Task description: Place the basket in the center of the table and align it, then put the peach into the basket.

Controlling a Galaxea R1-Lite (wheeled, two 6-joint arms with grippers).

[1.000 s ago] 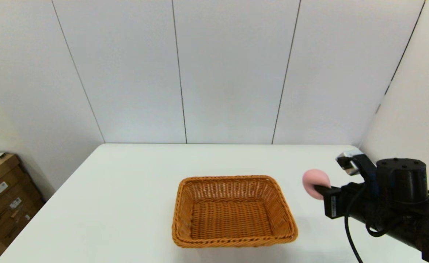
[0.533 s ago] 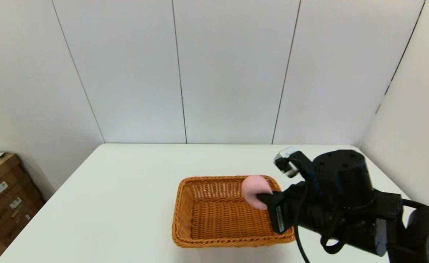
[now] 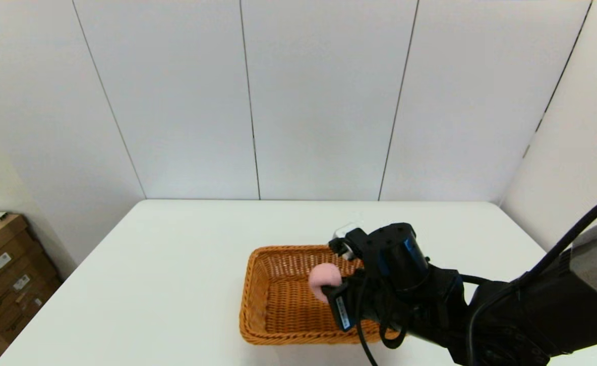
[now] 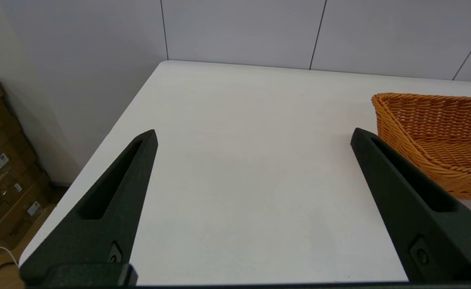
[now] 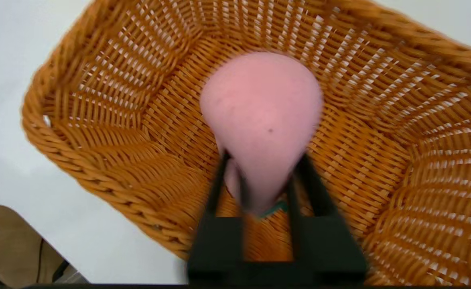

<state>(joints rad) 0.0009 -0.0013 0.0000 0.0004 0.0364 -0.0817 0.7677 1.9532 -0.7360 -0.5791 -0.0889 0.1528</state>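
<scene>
Fingers of the right gripper point(image 5: 259, 176) pinch the narrow end of the peach point(image 5: 261, 124), holding it low over the basket point(image 3: 278, 305) at lower centre of the head view, likely so it drops inside rather than rolls off. Left gripper point(image 4: 251, 168) hangs parked, fingers spread wide, nothing between them, over the bare surface point(image 4: 239, 140). A white label on the right wrist is unreadable
</scene>
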